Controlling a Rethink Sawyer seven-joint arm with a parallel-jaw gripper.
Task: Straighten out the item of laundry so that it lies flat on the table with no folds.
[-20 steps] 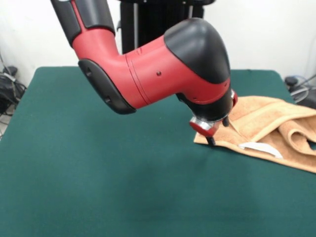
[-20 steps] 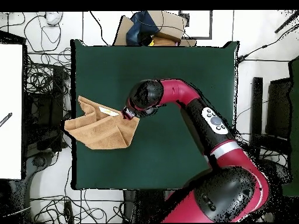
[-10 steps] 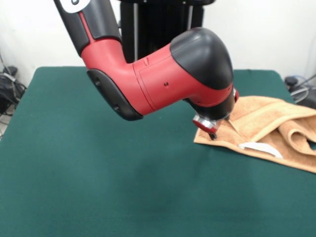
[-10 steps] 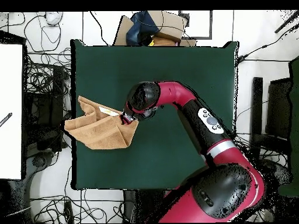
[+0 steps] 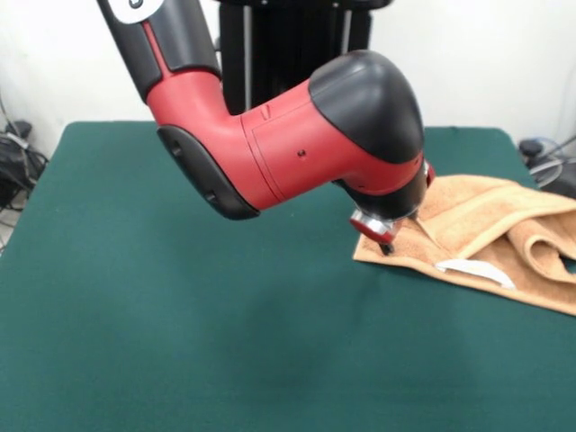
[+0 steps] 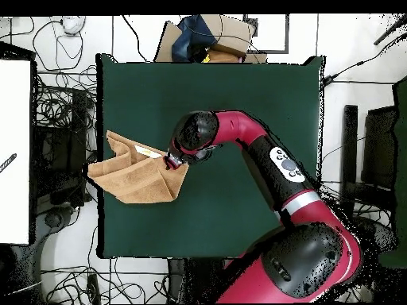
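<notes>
Tan towel (image 5: 486, 229) folded, rumpled, overhanging green table (image 5: 180, 342) edge.

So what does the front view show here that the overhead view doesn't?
Only the front view shows the towel's rolled fold at its right. Only the overhead view shows the towel hanging past the table's left edge, plus the boxes around it. Both show the gripper down at the towel's corner nearest the table's middle.

The glossy red, rounded arm shell (image 5: 279, 153) is wearing a smooth black dome cap (image 5: 364, 94) above the fingers, black inset side panels, one small dark screw, and a red-and-silver collar just above the fingers.
</notes>
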